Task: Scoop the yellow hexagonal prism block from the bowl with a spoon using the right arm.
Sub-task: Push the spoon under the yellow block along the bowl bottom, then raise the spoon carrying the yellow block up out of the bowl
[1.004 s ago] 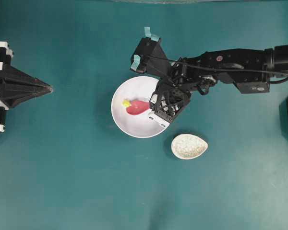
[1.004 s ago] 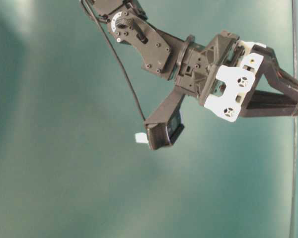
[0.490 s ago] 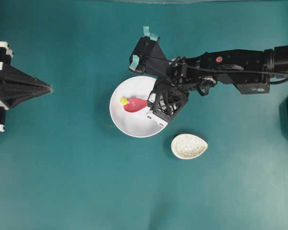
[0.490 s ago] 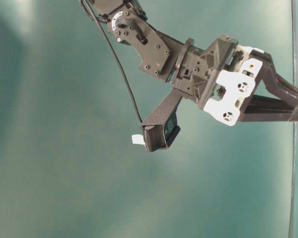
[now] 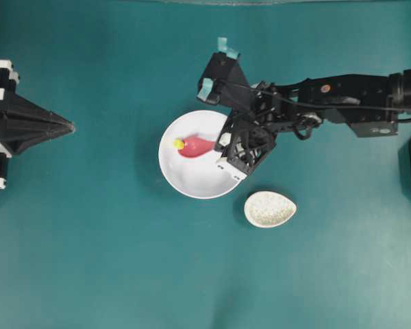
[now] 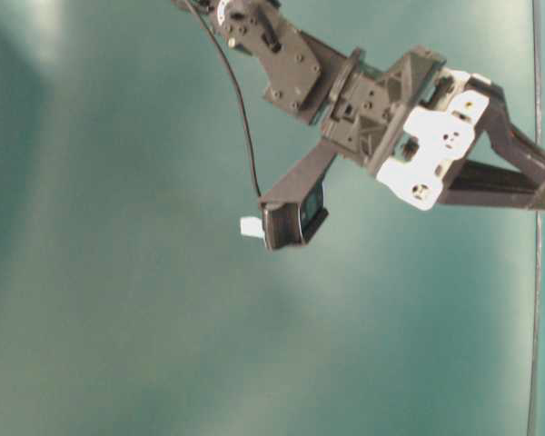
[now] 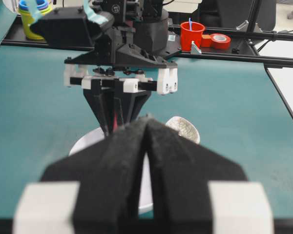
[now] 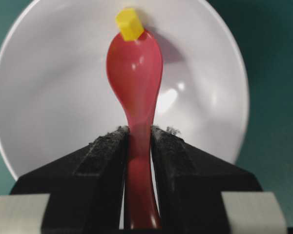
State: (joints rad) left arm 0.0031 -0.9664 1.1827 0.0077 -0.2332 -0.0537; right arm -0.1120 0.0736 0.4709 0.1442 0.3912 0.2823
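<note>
Seen from overhead, the tiny yellow hexagonal block (image 5: 179, 144) sits left of centre in the round white glossy bowl (image 5: 192, 185), touching the tip of the pink-red glossy spoon (image 5: 196, 146), whose handle the right gripper (image 5: 222, 152) clamps between part-closed jaws, so grasping looks done and lifting the block remains.

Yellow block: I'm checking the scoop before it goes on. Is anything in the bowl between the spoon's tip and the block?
Nothing visible. The yellow block sits right at the tip of the spoon, which the right gripper holds, and the bowl around them holds nothing else.
</note>
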